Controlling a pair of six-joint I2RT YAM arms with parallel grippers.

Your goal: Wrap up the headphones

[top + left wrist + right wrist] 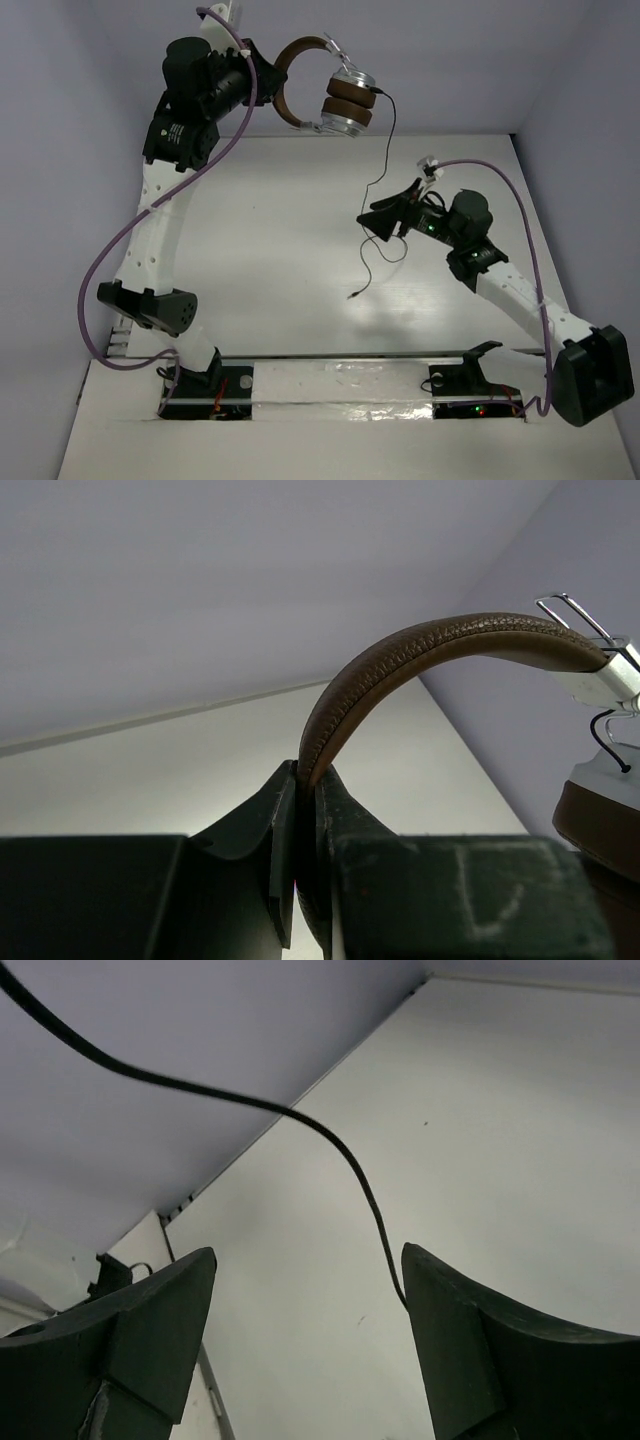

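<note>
The headphones (345,105) are held high above the far edge of the bench (270,260), the brown headband (400,660) clamped in the left pincer (303,800). The cord (385,150) is seen hanging toward the bench, passing ungripped between the widely spread fingers of the right pincer (308,1260).

Ground surface: a flat matte white tabletop (300,230), boxed on the left, far and right sides by plain pale lavender-grey walls (80,60). A brighter glare patch lies on the tabletop right of centre. Along the near edge runs a glossy wrinkled white strip (340,385), and a thin dark rail (340,356) crosses just beyond it. Both wrist views show the seam between table and wall.
</note>
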